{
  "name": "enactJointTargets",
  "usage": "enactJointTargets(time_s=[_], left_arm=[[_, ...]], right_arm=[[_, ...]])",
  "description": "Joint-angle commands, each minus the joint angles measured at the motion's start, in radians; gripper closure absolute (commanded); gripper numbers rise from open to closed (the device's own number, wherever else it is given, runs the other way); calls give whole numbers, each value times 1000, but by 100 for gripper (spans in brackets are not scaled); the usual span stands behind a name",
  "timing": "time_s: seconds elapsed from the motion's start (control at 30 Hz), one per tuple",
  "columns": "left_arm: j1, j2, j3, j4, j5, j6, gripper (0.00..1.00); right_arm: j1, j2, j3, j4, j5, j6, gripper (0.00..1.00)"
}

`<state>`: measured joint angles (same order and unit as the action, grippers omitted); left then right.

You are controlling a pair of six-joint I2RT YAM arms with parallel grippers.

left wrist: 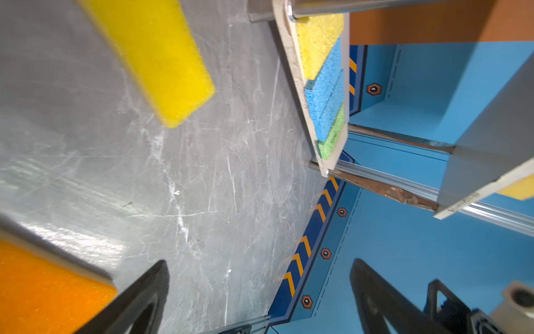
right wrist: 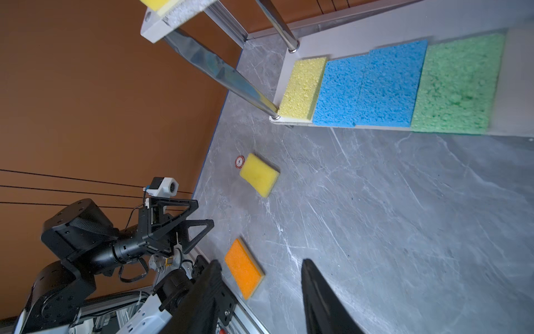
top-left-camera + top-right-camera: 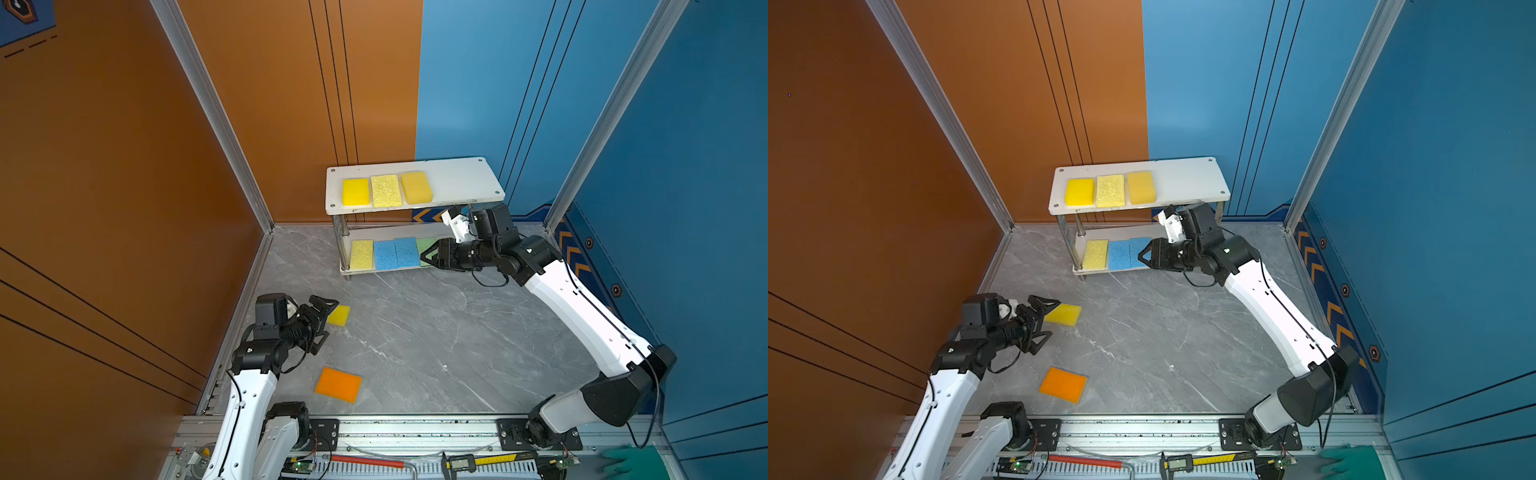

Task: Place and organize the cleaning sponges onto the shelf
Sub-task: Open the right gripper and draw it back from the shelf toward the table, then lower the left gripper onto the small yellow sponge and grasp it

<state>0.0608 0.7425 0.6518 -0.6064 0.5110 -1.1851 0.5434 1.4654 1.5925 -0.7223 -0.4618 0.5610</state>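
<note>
Lying flat on the white two-tier shelf's [image 3: 465,178] lower board, the green porous foam sponge [image 2: 456,84] is last but one in that row; your right fingers [image 2: 323,297] stand apart, empty, near it. Your left fingers [image 1: 367,280] gape by the yellow foam sponge [image 3: 340,316] on the grey tabletop [image 3: 436,332], seemingly to take it.

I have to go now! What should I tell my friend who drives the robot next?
Left pincer: open, empty, by the loose yellow sponge on the floor.
Right pincer: open, empty, at the green sponge, lower board of the shelf.
Done: three yellow sponges on top; below, a pale yellow sponge, two blue sponges, the green one, a pale pinkish one.
To do: shelve the loose yellow and the orange sponge.
</note>
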Motion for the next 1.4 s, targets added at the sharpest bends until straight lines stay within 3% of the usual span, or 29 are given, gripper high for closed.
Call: enactJointTargets(time_s=[0.0,0.2,0.47,1.07,1.37], left_arm=[[2,-14,-53,-33,-133,-90,2],[2,119,-96,69,-204,-107,2],[0,251,-80,149,-292,-75,9],[-5,419,-165,450,-298,-114,21],[-14,493,-164,500,-307,-105,28]], right_arm=[[4,-60,-145,45,25,34,48],[38,-172,-327,129,18,105,47],[63,-252,-402,130,32,125,46],[65,-327,-508,119,40,187,42],[67,-340,-546,119,41,202,40]])
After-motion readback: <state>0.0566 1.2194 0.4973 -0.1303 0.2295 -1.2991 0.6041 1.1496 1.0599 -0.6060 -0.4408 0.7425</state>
